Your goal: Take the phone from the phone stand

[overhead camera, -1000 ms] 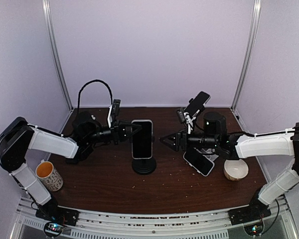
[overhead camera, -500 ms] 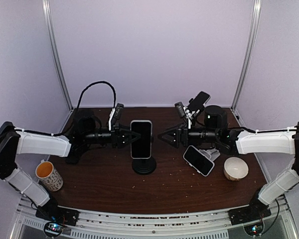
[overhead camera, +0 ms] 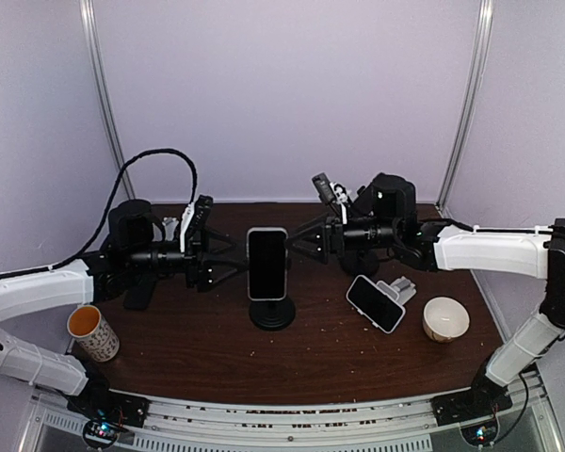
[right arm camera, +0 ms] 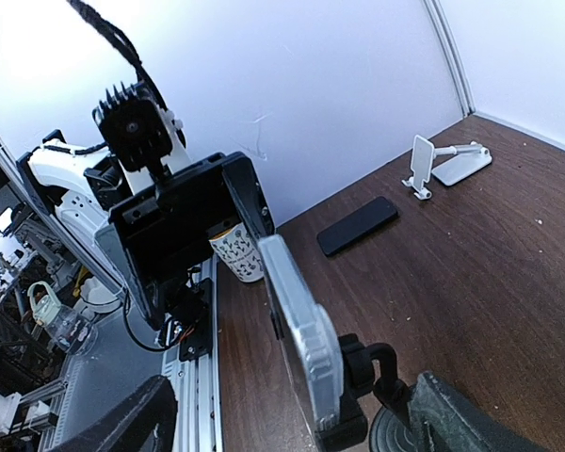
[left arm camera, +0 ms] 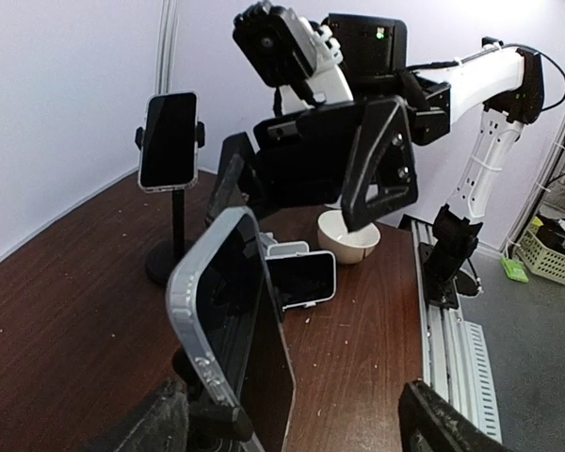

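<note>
One crumb-flecked brown table (overhead camera: 217, 363), pale lilac walls (overhead camera: 282, 94)

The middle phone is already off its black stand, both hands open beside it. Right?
No. The phone is mounted on its black stand, as the top external view shows; the left hand and right hand are open beside it.

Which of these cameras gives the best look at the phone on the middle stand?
The top view: the phone faces it, whole, upright on its black stand. The left wrist view sees it slanted and cut off; the right wrist view mostly its edge.
</note>
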{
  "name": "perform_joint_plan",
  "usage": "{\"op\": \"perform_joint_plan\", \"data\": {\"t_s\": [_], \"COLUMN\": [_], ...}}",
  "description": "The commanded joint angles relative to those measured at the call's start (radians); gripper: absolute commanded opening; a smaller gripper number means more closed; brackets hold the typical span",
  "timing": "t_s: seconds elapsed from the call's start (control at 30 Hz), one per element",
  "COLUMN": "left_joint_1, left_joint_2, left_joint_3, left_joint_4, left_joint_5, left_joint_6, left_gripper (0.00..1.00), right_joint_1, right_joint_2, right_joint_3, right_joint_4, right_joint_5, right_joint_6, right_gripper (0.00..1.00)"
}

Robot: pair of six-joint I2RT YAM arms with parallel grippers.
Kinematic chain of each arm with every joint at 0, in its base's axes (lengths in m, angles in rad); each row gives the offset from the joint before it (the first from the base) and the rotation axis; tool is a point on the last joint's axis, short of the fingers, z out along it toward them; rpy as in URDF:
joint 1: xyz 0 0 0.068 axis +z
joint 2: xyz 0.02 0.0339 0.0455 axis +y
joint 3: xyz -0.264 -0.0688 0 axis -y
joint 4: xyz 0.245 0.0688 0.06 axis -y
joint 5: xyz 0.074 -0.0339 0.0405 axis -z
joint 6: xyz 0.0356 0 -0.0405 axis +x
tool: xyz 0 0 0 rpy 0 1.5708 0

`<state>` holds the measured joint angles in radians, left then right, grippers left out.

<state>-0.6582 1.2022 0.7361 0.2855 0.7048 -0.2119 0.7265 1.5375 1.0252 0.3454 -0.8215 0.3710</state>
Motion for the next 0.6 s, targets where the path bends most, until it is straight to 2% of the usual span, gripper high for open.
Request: {"op": "perform_joint_plan", "data": {"t_s": [0.0,0.13,0.4,0.57], "left_joint_1": [-0.001,0.0,0.057,0.089], "left_joint_2": [-0.053,-0.029,0.014,0.071], "left_joint_3": [-0.073,-0.082,-0.146,-0.148], "left_joint_4": [0.025,0.037,0.228,0.253], "left_joint_5": [-0.092,-0.087,-0.031,-0.015], "left_joint_6": [0.093,0.125,0.05,0.041], "left_gripper": [0.81,0.78,0.73,0.71], "right_joint_1": [-0.001,0.004,0.023,0.042], "right_joint_2": [0.044,0.093,0.183,0.221], "right_joint_3": [0.099,0.174,0.286,0.324], "right_joint_4": [-0.105,-0.175,-0.227,-0.232], "right_joint_5": [-0.068,-0.072,-0.116,-0.127], "right_joint_6": [-0.069,-0.108,-0.122,-0.118], "right_gripper": [0.87,0.86,0.81,0.64]}}
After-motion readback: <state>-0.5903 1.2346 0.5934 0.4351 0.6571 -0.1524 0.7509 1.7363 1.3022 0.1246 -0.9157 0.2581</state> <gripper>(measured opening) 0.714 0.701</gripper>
